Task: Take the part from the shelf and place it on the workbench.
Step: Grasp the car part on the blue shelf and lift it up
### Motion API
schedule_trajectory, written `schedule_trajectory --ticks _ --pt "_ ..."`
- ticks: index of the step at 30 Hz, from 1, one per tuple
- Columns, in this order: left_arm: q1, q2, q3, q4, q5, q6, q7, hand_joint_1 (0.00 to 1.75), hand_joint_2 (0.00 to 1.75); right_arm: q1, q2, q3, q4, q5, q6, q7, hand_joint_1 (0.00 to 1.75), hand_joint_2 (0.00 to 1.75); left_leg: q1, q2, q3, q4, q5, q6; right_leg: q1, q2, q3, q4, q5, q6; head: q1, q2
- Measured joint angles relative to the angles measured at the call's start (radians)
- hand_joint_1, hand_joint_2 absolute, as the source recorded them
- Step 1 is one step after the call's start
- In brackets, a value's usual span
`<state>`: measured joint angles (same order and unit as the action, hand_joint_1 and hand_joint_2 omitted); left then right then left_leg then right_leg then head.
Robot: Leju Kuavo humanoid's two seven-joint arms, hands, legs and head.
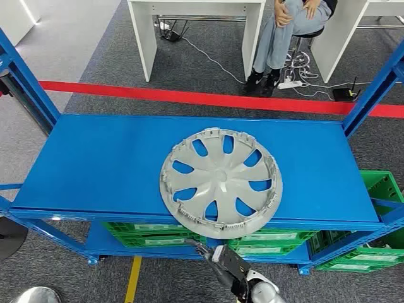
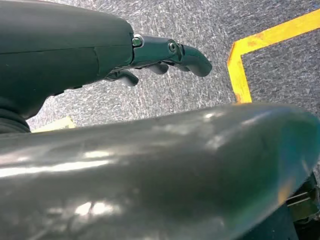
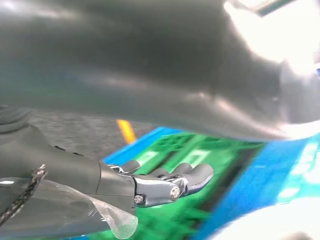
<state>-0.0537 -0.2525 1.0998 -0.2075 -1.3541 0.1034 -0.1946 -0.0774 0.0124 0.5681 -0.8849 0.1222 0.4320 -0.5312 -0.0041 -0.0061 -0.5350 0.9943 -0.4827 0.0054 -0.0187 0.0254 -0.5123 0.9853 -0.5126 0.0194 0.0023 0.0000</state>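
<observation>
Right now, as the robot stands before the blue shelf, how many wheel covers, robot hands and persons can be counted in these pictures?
Grey wheel cover: 1
Robot hands: 2 (left hand, right hand)
Seated person: 1
Total: 4

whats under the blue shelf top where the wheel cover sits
Green crates stand on the lower level under the shelf top; their front edges show. The top covers what is in them.

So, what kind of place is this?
Probably a workshop or robot test area: a blue steel shelf carrying a grey wheel cover, green crates stored below, and red floor tape marking off a zone with white workbenches.
</observation>
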Motion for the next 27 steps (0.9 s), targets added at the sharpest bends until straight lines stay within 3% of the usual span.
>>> schedule_trajectory --ticks 15,27 --pt "0.0 -0.005 0.0 0.003 -0.018 0.007 -0.006 0.0 0.0 -0.044 -0.096 0.29 -0.375 -0.237 0.096 -0.058 0.0 0.0 0.0 0.0 0.0 0.0 0.0 0.0 0.0 0.0 0.0 0.0 0.0 0.0 0.0 0.0" --pt "-0.001 -0.014 -0.001 0.005 -0.028 0.019 -0.019 0.0 0.0 -0.088 -0.137 0.42 -0.654 -0.375 0.193 -0.112 0.0 0.0 0.0 0.0 0.0 0.0 0.0 0.0 0.0 0.0 0.0 0.0 0.0 0.0 0.0 0.0"
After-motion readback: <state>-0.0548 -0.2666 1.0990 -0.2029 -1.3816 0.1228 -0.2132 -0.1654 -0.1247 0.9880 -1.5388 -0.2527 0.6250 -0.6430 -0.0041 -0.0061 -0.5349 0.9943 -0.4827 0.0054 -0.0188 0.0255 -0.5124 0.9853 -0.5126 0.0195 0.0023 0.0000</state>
